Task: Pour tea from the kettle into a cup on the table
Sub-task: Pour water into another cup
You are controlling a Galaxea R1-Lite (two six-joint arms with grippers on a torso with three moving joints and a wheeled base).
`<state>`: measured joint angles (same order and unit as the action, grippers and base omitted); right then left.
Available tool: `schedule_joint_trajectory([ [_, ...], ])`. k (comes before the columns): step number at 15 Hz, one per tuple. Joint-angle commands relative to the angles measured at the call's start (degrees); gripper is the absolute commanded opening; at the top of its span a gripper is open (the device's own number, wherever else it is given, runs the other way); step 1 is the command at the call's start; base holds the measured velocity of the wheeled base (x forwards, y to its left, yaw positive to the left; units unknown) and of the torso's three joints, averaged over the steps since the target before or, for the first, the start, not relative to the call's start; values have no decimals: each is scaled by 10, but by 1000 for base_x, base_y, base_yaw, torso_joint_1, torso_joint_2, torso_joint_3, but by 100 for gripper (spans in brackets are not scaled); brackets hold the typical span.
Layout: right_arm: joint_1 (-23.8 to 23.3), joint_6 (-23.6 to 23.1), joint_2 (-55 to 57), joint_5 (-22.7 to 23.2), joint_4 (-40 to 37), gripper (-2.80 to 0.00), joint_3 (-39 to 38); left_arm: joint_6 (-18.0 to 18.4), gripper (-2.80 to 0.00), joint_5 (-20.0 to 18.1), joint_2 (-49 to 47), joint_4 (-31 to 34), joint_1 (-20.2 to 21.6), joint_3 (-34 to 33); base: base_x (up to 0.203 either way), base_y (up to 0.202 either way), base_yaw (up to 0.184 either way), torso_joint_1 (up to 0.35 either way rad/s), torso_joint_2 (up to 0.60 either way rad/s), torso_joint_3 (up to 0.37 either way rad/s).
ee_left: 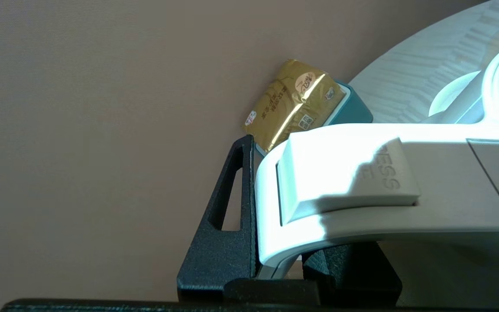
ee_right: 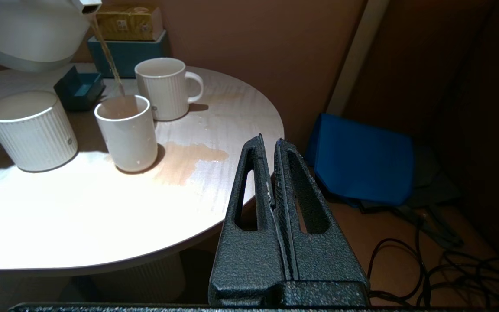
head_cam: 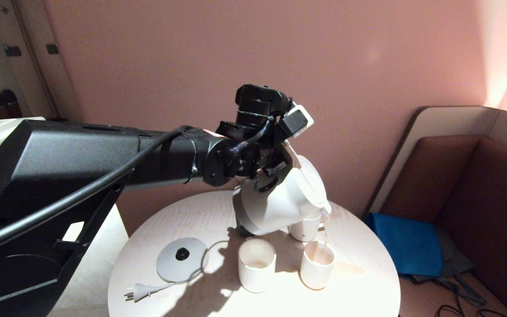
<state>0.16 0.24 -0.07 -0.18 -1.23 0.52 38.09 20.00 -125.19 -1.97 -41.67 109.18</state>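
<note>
While the round pale wood-grain desk [head_cam: 368,281] carries everything, the large white electric kettle [head_cam: 280,198] hangs tipped above it, its loop handle clamped in the left gripper [ee_left: 275,260] fingers. A thin reddish-orange stream of tea [ee_right: 107,60] runs from the spout into the small white handleless cup [ee_right: 126,132], which looks well filled, so the pour seems near its end; righting the kettle remains. The grey round kettle base [head_cam: 182,259] lies well apart. The wider ribbed handleless cup [head_cam: 256,264] and the white handled mug [ee_right: 165,89] crowd the target. A tea puddle [ee_right: 189,160] lies beside the cup. The right gripper [ee_right: 273,149] idles off the desk's edge, fingers pressed together.
</note>
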Motion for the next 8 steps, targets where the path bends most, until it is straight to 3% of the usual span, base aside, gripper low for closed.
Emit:
schedule_joint_trajectory([
  [1, 0, 0, 1, 0, 0, -280, 0, 2, -280, 6, 0, 0, 0, 0, 0, 0, 0, 0, 0, 0],
  [8, 0, 0, 1, 0, 0, -280, 0, 3, -280, 9, 0, 0, 0, 0, 0, 0, 0, 0, 0, 0],
])
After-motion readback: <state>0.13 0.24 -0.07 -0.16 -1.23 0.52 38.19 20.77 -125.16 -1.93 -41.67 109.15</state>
